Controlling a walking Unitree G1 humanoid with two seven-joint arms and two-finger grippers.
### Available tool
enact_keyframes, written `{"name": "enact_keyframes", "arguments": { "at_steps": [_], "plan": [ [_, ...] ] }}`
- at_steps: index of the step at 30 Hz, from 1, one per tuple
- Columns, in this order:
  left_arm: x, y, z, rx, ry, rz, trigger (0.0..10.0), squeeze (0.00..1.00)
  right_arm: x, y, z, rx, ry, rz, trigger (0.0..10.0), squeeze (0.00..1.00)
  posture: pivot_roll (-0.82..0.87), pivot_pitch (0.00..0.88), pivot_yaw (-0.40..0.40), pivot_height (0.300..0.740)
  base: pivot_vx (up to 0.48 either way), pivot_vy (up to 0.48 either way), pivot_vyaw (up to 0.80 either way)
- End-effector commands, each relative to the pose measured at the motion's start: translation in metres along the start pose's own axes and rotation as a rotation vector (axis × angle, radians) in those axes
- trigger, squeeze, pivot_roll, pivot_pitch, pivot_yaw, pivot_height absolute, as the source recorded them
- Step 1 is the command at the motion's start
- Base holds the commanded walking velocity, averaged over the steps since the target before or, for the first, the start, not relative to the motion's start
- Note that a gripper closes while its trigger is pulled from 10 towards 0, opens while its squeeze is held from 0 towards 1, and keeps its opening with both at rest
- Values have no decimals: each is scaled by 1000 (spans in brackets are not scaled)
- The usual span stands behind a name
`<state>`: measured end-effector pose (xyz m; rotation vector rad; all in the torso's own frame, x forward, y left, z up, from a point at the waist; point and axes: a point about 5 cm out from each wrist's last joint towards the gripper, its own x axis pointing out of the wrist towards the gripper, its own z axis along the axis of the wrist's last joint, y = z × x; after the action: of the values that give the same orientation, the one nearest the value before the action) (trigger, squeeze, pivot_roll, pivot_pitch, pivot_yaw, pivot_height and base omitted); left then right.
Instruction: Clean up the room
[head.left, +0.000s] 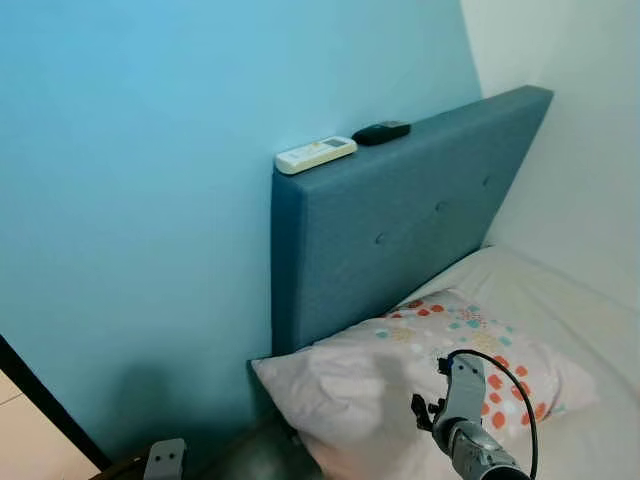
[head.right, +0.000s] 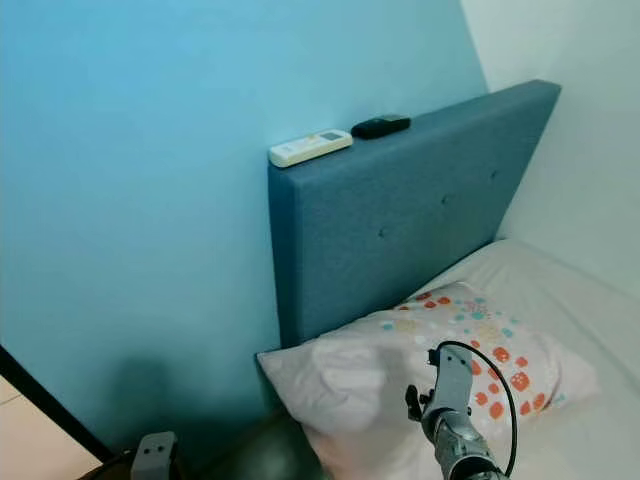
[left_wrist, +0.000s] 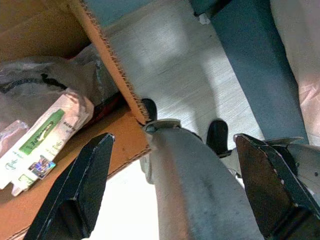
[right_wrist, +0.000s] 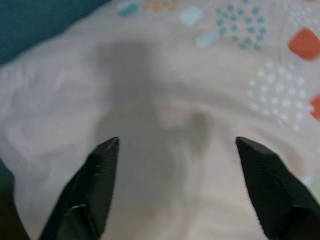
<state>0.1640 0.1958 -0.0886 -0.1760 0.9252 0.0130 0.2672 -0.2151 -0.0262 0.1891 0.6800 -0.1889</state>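
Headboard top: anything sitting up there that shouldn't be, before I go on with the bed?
Yes. A white remote and a black remote lie flat on the narrow top edge of the blue headboard, against the wall, an odd perch. The right gripper hovers open over the pillow below.

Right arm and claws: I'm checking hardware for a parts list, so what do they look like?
The right arm is silver-grey metal with dark joints, and a thin black cable loops beside it above the pillow. The right claw has two long, tapered matte black fingers with a fine texture. The left claw has the same black, wedge-shaped fingers.
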Motion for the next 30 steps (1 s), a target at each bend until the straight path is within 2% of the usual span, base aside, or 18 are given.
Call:
{"name": "enact_keyframes", "arguments": {
  "at_steps": [1,3,7,8,9,13,19,30],
  "plan": [
    [-3,6,-7,12,20,11,10000,0,0,-9,11,33,-51,-57,10000,1000,10,45,-54,740,0,0,0],
    [-5,10,-11,18,27,14,10000,0,-1,-21,18,75,-73,-128,10000,1000,18,56,-47,740,0,0,0],
    [-7,13,-13,24,29,15,10000,0,-1,-28,22,98,-75,-148,10000,1000,18,61,-46,740,0,0,0],
    [-7,14,-12,32,30,16,10000,0,-1,-29,23,99,-77,-148,10000,706,18,66,-45,740,0,0,0],
    [-7,14,-12,39,29,14,10000,0,-1,-29,23,97,-79,-147,10000,0,15,68,-42,740,0,0,0],
    [-6,13,-10,25,22,9,10000,0,-1,-28,23,92,-78,-138,10000,0,15,68,-42,740,0,0,0],
    [-4,7,-8,35,28,8,10000,0,0,-19,15,91,-64,-112,10000,0,8,61,-37,740,0,-480,0],
    [-4,12,-5,34,17,45,10000,0,-1,-8,1,69,-23,-73,10000,0,12,52,-35,740,0,0,0]
  ]
}}
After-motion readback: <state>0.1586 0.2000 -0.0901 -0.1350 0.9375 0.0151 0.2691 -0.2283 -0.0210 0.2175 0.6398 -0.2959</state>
